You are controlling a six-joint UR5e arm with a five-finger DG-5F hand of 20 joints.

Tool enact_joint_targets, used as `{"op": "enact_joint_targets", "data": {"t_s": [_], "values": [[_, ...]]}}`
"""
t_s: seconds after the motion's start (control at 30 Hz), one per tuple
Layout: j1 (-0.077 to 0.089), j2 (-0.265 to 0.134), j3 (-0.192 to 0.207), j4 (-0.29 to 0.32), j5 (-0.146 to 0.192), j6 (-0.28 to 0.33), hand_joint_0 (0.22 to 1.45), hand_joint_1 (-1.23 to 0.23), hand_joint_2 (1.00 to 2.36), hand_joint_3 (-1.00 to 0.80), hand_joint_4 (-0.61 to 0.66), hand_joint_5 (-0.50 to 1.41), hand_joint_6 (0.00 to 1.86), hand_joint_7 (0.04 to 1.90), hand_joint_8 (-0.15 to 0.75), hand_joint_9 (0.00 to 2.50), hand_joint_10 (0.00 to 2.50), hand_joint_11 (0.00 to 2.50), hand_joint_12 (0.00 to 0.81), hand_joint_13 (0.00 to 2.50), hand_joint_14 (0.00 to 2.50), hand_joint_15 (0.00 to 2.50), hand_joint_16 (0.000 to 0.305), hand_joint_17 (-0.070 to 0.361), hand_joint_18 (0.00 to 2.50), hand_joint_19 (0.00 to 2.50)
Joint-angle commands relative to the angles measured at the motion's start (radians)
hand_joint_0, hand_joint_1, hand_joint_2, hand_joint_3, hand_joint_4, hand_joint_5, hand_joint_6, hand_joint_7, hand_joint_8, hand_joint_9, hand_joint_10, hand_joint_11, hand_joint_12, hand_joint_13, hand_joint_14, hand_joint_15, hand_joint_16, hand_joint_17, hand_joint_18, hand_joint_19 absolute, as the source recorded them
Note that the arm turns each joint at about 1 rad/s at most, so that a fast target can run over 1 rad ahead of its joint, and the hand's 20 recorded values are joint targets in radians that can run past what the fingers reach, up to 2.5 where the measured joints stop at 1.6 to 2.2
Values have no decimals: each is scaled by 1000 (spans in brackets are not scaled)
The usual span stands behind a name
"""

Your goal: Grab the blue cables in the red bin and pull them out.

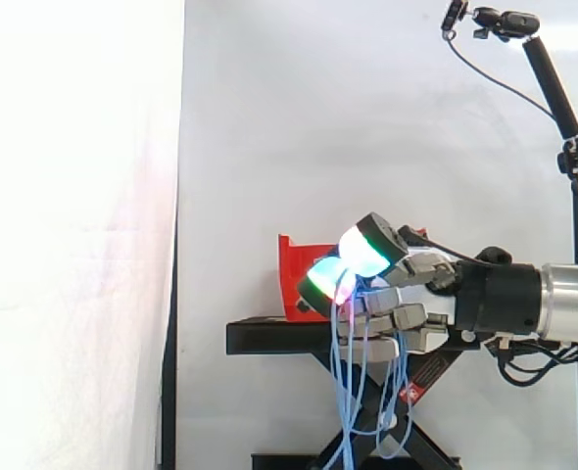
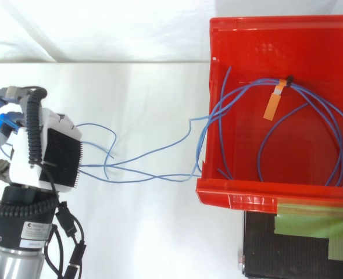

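Trailing thin blue cables (image 2: 250, 86), looped in red bin (image 2: 235, 200), hand (image 1: 407, 294) clutching

No text is legible.
- Red-and-white sticker (image 1: 413, 390) on the black stand (image 1: 279, 336), below the fingers (image 1: 404, 318): print too small to read.
- White label (image 2: 32, 228) on the wrist collar (image 2: 11, 212), behind the fingers: unreadable.
- Orange tag (image 2: 271, 104) on the blue cables (image 2: 311, 99), well apart from the fingers: no print seen.
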Motion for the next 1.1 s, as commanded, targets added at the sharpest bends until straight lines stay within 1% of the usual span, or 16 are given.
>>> {"op": "enact_joint_targets", "data": {"t_s": [0.0, 0.2, 0.33, 0.53, 0.83, 1.07], "values": [[1, -1, -1, 6, 0, -1, 1004, -1116, 1018, -581, -113, 749, 1317, 358, 253, 1648, 221, 1983, 276, 1156, 2500, 613, 37, 82, 1257, 1678], [3, -1, 0, 7, 0, -1, 1009, -1115, 1018, -569, -107, 744, 1340, 339, 252, 1645, 229, 1959, 276, 1159, 2500, 592, 37, 83, 1257, 1678], [3, -1, 0, 7, 0, -2, 1013, -1111, 1019, -548, -124, 741, 1362, 334, 259, 1646, 226, 1963, 276, 1157, 2500, 617, 37, 83, 1256, 1678], [3, -1, 0, 7, 0, -5, 1016, -1105, 1020, -496, -145, 736, 1409, 311, 264, 1648, 203, 1975, 276, 1160, 2500, 589, 37, 83, 1253, 1659], [7, 1, 0, 4, 2, -9, 1023, -1099, 1020, -481, -142, 733, 1441, 293, 262, 1653, 165, 1995, 274, 1159, 2500, 591, 36, 81, 1254, 1659], [7, -1, 0, -17, 2, -9, 1023, -1098, 1020, -474, -134, 734, 1443, 284, 280, 1661, 102, 2026, 272, 1157, 2500, 592, 36, 81, 1255, 1664]]}}
